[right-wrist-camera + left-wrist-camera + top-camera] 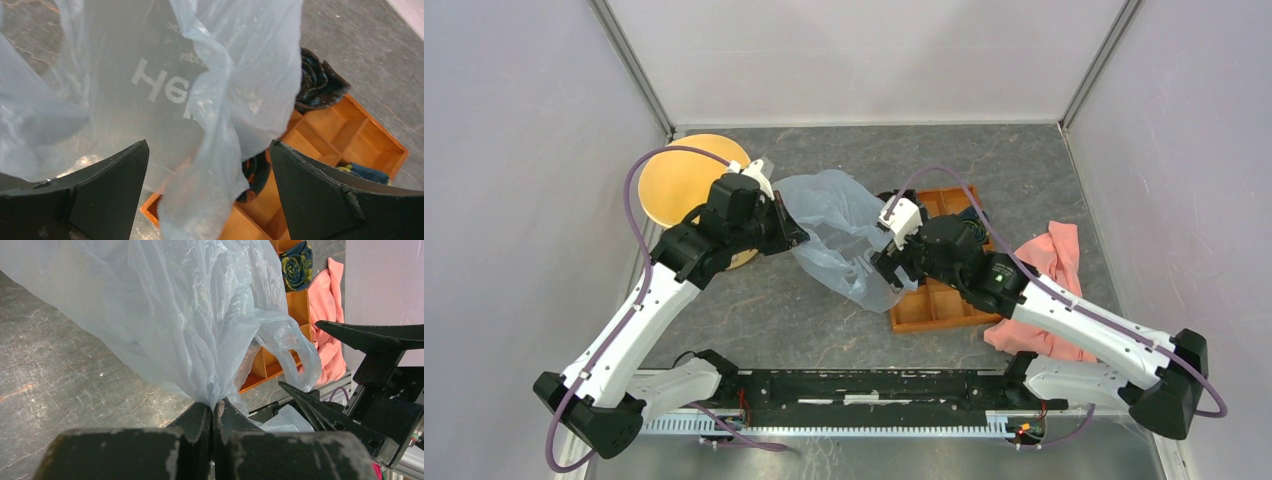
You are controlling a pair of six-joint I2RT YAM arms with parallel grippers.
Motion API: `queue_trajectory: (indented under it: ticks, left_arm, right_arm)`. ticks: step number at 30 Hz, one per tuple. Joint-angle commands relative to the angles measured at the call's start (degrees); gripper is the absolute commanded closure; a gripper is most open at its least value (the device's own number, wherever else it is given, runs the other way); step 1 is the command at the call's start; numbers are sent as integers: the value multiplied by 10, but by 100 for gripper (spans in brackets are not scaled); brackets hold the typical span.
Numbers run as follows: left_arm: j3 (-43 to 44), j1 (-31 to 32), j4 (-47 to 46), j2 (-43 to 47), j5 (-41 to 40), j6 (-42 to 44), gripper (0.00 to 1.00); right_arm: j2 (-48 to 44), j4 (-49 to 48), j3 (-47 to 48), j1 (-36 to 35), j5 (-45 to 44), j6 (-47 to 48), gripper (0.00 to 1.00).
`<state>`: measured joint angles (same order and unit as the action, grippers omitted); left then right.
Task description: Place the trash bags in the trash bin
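The pale blue-grey trash bag (pixel 839 228) hangs between the two arms above the grey table. My left gripper (pixel 796 238) is shut on a bunched edge of it; the left wrist view shows the pinch (pixel 214 412) with the bag (pixel 165 315) fanning out beyond. My right gripper (pixel 894 265) is open at the bag's right edge. In the right wrist view a fold of the bag (pixel 220 165) hangs between its spread fingers, untouched by either. The cream-yellow trash bin (pixel 679 180) stands at the back left, behind the left arm, partly hidden.
An orange compartment tray (pixel 944 300) sits under and right of the right gripper, with dark rolled cloth (pixel 317 82) in its cells. A pink cloth (pixel 1049 260) lies right of the tray. White walls close in the table's sides and back.
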<state>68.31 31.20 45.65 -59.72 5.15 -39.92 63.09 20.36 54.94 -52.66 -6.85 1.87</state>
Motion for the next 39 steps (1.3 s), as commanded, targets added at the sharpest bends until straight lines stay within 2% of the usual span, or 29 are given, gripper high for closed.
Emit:
queue_trajectory:
  ticks: [1,4,6,8,12,15,18,21,27,30,32,37,39]
  left_arm:
    - [20,-2,-3,6,16,34,98]
    - [19,-3,-3,11,15,32,98]
    - [20,-3,-3,13,16,28,98]
    - [20,-2,-3,13,19,27,98]
    - [12,-3,-11,13,25,18,98]
    - [3,-3,-33,8,38,2,98]
    - [-8,-3,-63,0,59,-22,98]
    - [-25,-2,-100,-5,97,-44,98]
    - [-47,-2,-116,-5,92,-54,97]
    - [-49,-3,-119,-12,95,-52,98]
    - [-48,-3,-118,-14,91,-49,97]
    - [-44,-2,-115,-26,91,-41,97]
    - [-43,-2,-114,-31,91,-39,97]
  right_arm:
    - [-39,-49,-32,0,-63,37,2]
    - [-51,-86,-65,0,-69,20,2]
    - [-69,-115,-88,1,-41,-14,2]
    - [-91,-153,-100,3,15,-75,2]
    - [-129,-171,-97,7,37,-240,2]
    - [-153,-176,-89,4,67,-304,2]
    - [-146,-131,-58,-26,6,-283,2]
    - [-86,-42,7,-57,-57,-238,2]
    - [5,39,93,-214,-314,-188,2]
    - [60,93,119,-233,-424,-176,2]
    - [68,90,99,-232,-483,-157,2]
    - [41,9,29,-187,-433,-130,2]
    - [18,-56,-25,-145,-355,-123,2]
